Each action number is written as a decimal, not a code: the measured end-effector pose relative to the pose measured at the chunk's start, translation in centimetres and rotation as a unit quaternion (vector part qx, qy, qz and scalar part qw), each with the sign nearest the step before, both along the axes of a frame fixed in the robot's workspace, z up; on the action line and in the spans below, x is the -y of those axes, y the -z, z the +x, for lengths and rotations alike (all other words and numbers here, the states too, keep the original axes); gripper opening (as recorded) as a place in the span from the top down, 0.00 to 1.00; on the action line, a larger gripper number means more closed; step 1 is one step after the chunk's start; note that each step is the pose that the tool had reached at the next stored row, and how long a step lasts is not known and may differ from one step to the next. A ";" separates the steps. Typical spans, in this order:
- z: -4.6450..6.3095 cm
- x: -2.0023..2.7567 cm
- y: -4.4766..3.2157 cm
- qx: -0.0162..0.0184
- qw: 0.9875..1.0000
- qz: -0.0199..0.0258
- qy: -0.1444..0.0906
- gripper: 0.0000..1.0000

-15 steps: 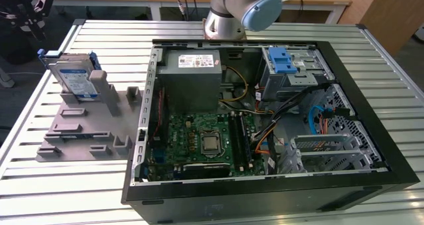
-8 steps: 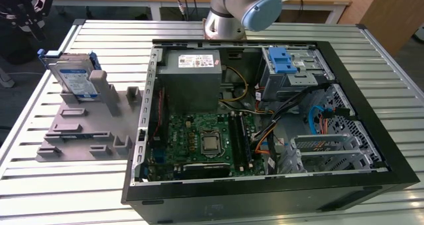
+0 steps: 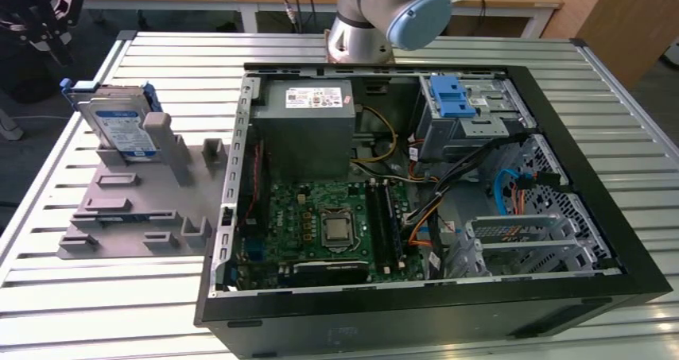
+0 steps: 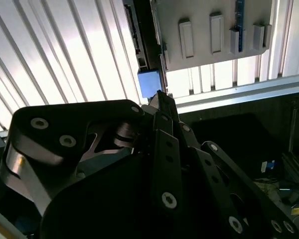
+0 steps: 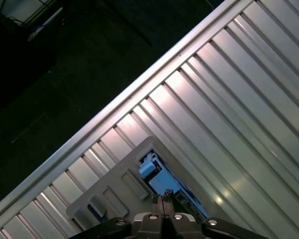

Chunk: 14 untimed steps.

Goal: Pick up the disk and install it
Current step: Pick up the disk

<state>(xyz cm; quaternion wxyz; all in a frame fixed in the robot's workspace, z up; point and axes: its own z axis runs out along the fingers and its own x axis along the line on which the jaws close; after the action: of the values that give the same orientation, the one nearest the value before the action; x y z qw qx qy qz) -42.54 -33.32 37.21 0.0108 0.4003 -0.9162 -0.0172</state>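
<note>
I am seeing the disk standing on its edge in a grey holder. The holder is sitting on the ribbed metal surface, just beside the open computer case, on the exterior view's left of it. The disk is not yet sitting in the case. The arm is rising from the far side of the case. In the first wrist view the claw is hanging up in the air over the holder, and its tips are pointing down at the blue end of the disk. The claw is clenched, with its two tips pressing together and nothing between them
</note>
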 end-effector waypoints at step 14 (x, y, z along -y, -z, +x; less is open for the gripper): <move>0.0 0.00 0.00 0.001 0.998 0.000 -0.057 0.89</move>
<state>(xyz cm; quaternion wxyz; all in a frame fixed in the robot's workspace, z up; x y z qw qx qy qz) -42.54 -33.32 37.21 0.0111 0.4523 -0.8917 -0.0162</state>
